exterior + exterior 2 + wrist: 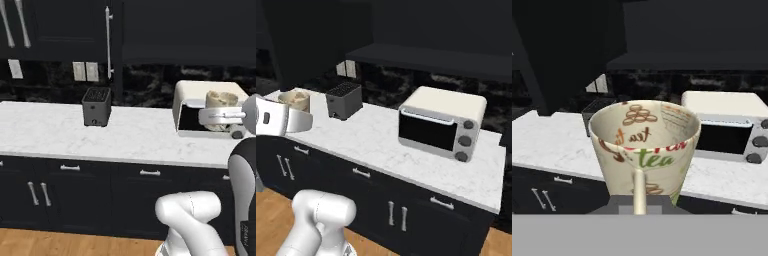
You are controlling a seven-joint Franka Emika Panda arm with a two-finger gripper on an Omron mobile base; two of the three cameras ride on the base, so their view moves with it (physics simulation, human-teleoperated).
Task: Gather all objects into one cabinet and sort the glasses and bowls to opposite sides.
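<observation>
on the far left of my left base view i see the black upper cabinet point(65, 25) with its long silver handle point(108, 42), and its door looks open from here. below it is the white marble surface point(45, 125), and on it stands a dark toaster point(96, 106). going right, there is a white toaster oven point(192, 97), and in front of it my arm holds a cream cup point(221, 100) up in the air, above the surface. in the hand view the cup point(644, 145) is very near and has the word tea on it, and its handle runs down to the pincer point(639, 205). the pincer is closed tight on the cup, by the handle as far as i can tell. in the right base view the same cup point(295, 99) peeks out behind my white hand on the left, with the toaster point(344, 100) and the toaster oven point(442, 122) further right, and an open dark shelf point(426, 57) above them. i think the job is only part way. one cup is picked up but not yet put away. i can't see the bowls or any other cups here, so i can't say how many things are left to move or sort.
</observation>
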